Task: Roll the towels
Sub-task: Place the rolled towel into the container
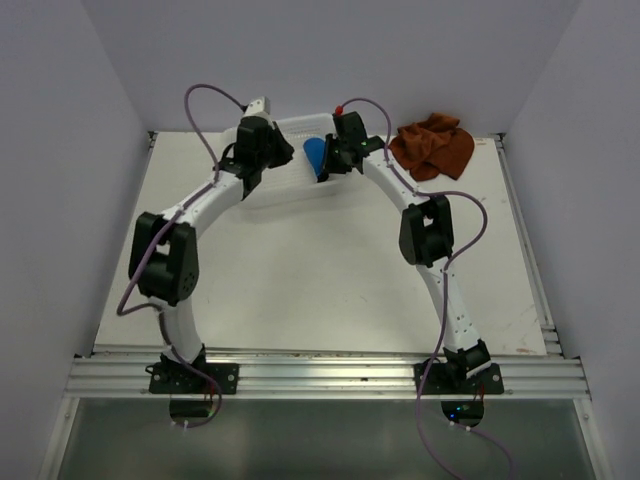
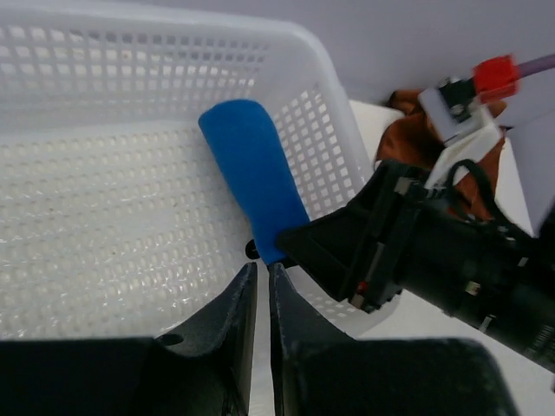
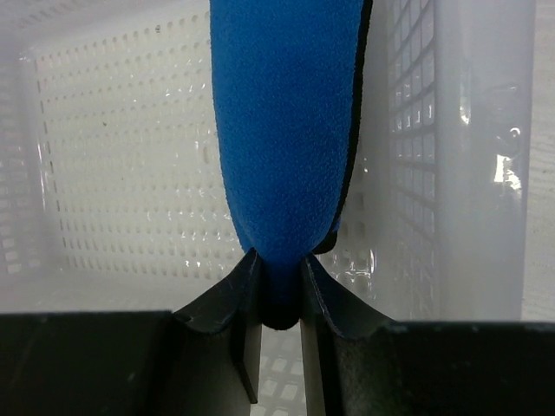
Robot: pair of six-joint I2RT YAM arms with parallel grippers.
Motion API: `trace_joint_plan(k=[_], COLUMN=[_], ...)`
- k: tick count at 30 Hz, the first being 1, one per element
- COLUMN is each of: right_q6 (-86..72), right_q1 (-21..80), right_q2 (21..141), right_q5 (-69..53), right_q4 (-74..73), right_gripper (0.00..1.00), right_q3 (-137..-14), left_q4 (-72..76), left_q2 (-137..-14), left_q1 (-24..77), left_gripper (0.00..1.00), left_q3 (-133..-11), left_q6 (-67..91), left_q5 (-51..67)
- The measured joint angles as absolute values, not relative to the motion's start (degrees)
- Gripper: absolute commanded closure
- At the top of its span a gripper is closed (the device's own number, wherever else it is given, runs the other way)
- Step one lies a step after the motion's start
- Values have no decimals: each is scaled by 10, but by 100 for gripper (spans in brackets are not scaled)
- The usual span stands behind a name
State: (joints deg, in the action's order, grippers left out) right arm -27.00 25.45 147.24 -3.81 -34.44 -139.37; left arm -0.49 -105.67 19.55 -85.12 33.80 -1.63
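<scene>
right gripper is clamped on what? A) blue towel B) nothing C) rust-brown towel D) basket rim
A: in the right wrist view the right gripper pinches one end of the rolled blue towel inside the white mesh basket; the rust-brown towel lies crumpled on the table, apart from both arms.

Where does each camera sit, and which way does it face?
Top: above and behind, looking down at the table; left arm, right arm, basket, brown towel.
Left wrist: faces into the basket at the blue towel; left pincer below, right arm beside.
Right wrist: faces into the basket; right pincer clamps the blue towel.
Shared: both wrist views show blue towel and basket.
</scene>
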Motion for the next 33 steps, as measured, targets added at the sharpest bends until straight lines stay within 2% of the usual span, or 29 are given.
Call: trace_joint_plan(k=[8,20,24,27,33], right_q6=[-279,-289,-288,-286,-283], right_q1=[255,255,255,254,254], right_q2=[1465,1464,1462,1461,1459], right_q5=[-42,-51,-54,-54,-67], right_q4=[-330,-315,-311,-308,-309], right_gripper=[80,80,78,68,61], right_q3=[-1376,-1345,-1341,-1336,-1334], left_q4=[-13,-4,-10,-19,-14], left_q2=[-1231,-1329,-1352,-1364,-1372], left_q1=[201,203,203,203,203], left_gripper=[88,88,88,89,89], left_q3=[-895,-1007,-1038,-1054,-1054], left_q6=[348,355,355,355,355], left_q5=[60,90,89,89,87])
